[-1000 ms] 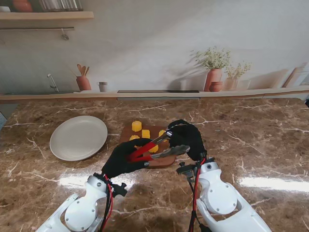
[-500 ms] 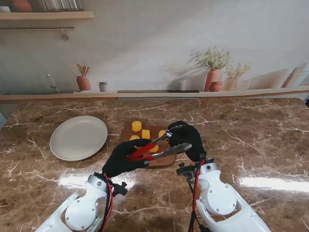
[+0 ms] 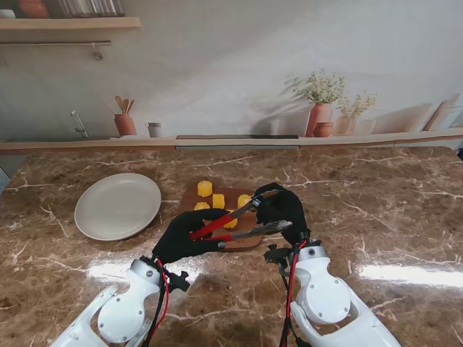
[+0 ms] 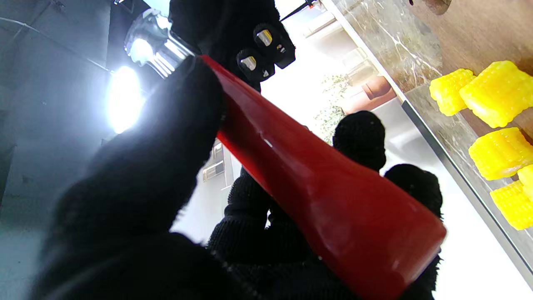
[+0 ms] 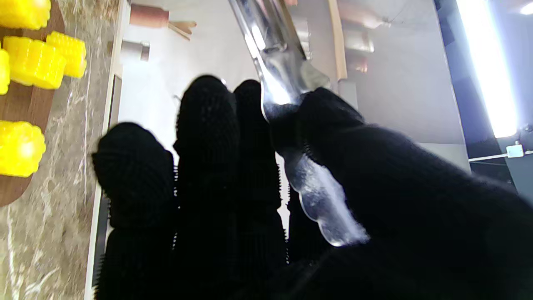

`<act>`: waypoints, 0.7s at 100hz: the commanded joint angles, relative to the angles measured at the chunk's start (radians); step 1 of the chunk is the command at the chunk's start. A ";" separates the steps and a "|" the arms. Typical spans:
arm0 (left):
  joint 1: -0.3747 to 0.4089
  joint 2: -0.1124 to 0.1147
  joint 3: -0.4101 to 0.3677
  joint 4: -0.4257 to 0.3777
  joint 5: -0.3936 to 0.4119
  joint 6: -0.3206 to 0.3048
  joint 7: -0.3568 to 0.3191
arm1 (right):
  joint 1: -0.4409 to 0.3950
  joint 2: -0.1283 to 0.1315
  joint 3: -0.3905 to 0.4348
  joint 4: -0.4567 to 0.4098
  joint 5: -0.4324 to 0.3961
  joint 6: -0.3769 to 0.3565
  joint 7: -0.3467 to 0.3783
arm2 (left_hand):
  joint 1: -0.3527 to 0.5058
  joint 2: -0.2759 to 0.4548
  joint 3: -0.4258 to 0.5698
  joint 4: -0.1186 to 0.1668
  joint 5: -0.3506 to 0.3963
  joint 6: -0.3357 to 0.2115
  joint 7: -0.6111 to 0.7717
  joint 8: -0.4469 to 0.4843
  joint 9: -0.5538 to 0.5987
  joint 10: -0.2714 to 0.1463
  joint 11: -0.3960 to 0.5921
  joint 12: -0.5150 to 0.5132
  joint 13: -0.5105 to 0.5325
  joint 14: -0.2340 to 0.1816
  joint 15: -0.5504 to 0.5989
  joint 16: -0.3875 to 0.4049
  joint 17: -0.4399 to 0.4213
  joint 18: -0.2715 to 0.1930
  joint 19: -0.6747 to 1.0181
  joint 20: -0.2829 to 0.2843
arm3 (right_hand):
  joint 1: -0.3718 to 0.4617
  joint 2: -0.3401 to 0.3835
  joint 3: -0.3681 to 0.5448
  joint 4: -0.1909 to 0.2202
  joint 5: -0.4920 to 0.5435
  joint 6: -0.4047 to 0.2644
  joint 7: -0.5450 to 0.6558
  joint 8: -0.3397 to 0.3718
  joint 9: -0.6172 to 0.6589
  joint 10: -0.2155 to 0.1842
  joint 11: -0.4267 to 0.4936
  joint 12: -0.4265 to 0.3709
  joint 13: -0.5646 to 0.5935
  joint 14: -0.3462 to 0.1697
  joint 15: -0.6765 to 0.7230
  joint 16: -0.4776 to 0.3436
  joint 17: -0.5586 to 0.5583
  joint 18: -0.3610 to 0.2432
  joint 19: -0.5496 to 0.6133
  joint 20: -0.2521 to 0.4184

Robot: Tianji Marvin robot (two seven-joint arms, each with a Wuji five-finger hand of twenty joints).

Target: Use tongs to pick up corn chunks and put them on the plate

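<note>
Both hands clasping tongs

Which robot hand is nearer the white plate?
Left. The left robot hand sits just right of the plate; the right robot hand lies farther right, at the right edge of the cutting board.

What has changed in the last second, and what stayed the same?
The right hand shifted slightly lower with the steel tips of the tongs, uncovering more of a corn chunk. Both hands kept their grip; the left hand, plate and cutting board stayed put.
</note>
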 commanded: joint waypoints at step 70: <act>-0.029 0.014 0.032 0.043 0.197 0.016 0.056 | -0.028 -0.081 -0.063 -0.074 0.098 0.179 -0.193 | -0.154 0.003 0.067 0.023 -0.196 -0.127 0.025 0.007 -0.270 -0.136 -0.069 -0.208 -0.312 -0.025 -0.327 -0.296 -0.348 0.081 -0.307 -0.109 | 0.037 -0.071 0.232 0.038 0.103 -0.022 0.096 0.261 0.133 -0.005 0.148 0.010 0.043 0.006 0.279 0.028 0.148 0.001 0.187 -0.042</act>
